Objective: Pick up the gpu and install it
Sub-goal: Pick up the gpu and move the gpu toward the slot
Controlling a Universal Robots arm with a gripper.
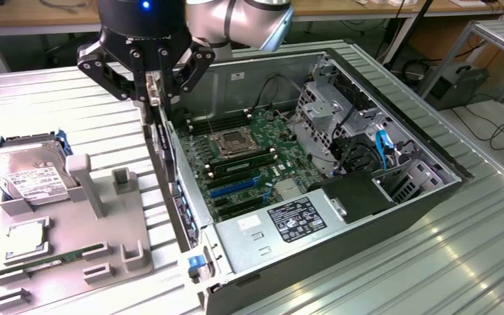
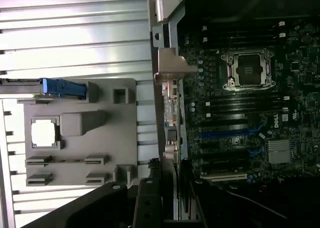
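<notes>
The claw point(image 1: 154, 98) hangs over the rear wall of the open computer case point(image 1: 427, 197), at the exterior view's left edge of the case. Its two dark fingers point(image 1: 116, 75) are drawn partway together and pinch the gpu point(image 1: 153, 82). The card hangs upright and edge-on, with its silver bracket strip showing between the fingers and its dark body pointing down towards the case wall. The gpu is above the case, not seated in any slot; whether its lower edge touches the wall is hard to tell.

Inside the case lies the green motherboard point(image 1: 247, 164) with its empty processor socket point(image 1: 234, 143). Blue and black expansion slots point(image 1: 234, 190) lie nearer the camera.

On the worktop point(image 1: 462, 262), to the exterior view's left of the case, a grey fixture point(image 1: 77, 236) carries a hard drive point(image 1: 24, 174), a processor chip point(image 1: 29, 239) and a narrow green RAM stick point(image 1: 55, 258).
</notes>
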